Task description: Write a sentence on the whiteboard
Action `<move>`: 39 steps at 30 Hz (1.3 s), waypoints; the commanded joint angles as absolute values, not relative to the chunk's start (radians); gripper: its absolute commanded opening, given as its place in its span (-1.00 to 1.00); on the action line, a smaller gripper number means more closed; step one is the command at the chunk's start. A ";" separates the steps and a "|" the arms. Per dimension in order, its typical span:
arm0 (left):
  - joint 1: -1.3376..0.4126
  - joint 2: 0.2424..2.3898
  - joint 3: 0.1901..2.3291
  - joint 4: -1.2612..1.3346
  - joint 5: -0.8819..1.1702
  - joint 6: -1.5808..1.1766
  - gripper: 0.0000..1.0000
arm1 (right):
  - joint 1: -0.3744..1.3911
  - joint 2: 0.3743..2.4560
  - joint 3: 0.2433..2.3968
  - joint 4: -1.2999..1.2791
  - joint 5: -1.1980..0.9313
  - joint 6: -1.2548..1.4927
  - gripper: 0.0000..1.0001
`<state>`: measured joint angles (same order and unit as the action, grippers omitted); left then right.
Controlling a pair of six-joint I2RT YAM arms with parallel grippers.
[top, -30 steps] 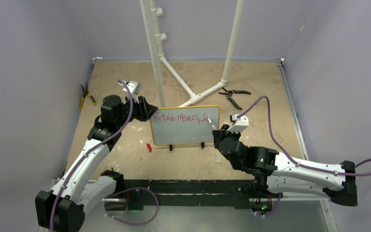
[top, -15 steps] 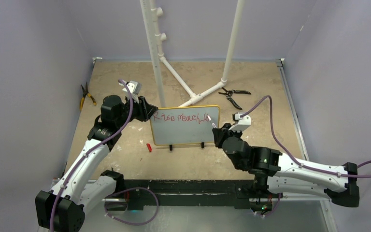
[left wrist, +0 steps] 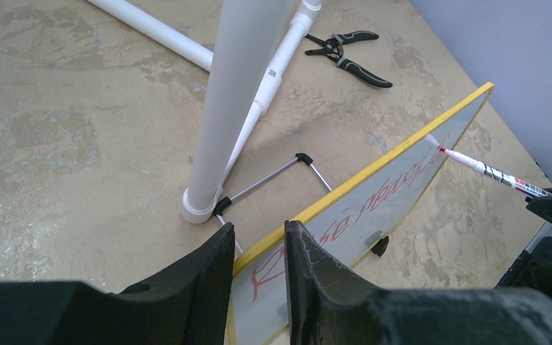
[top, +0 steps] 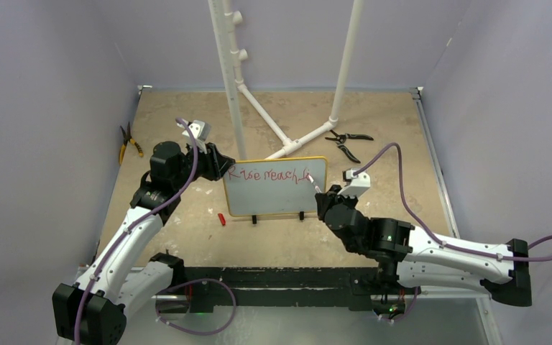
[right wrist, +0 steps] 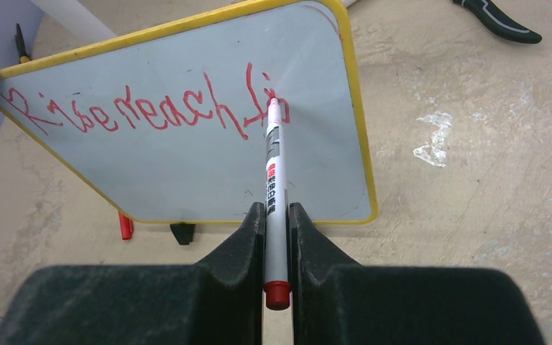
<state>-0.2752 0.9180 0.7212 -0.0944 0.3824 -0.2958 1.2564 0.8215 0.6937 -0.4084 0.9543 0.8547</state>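
Note:
The whiteboard (top: 273, 200) stands on its black feet at the table's middle, yellow-framed. The sentence (top: 269, 174) is one red line along the top, reading about "Rise reach" plus a started letter (right wrist: 255, 93). My left gripper (top: 219, 167) is shut on the whiteboard's left edge, with its fingers astride the yellow frame (left wrist: 257, 233). My right gripper (right wrist: 277, 210) is shut on a white marker (right wrist: 273, 162). The marker's red tip touches the board's upper right, at the end of the writing. In the left wrist view the marker (left wrist: 489, 171) meets the board's far end.
A red marker cap (top: 221, 219) lies on the table by the board's lower left corner. A white pipe frame (top: 233, 86) stands just behind the board. Black pliers (top: 346, 142) lie at the back right and yellow-handled pliers (top: 128, 140) at the far left.
The right arm swung a little right and back, and the marker tip added strokes to the last red letter. The left arm and the board have not moved.

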 commanded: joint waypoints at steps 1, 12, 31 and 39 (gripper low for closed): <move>-0.275 0.913 0.706 -0.091 0.407 -0.306 -0.40 | 1.252 0.811 0.726 -0.453 1.027 0.910 -1.00; -0.275 0.911 0.706 -0.091 0.407 -0.305 -0.40 | 1.252 0.801 0.733 -0.541 1.037 0.984 -1.00; -0.275 0.911 0.704 -0.091 0.410 -0.307 -0.40 | 1.253 0.819 0.716 -0.587 0.948 1.027 -1.00; -0.275 0.905 0.705 -0.092 0.410 -0.307 -0.40 | 1.253 0.808 0.726 -0.539 0.992 0.985 -1.00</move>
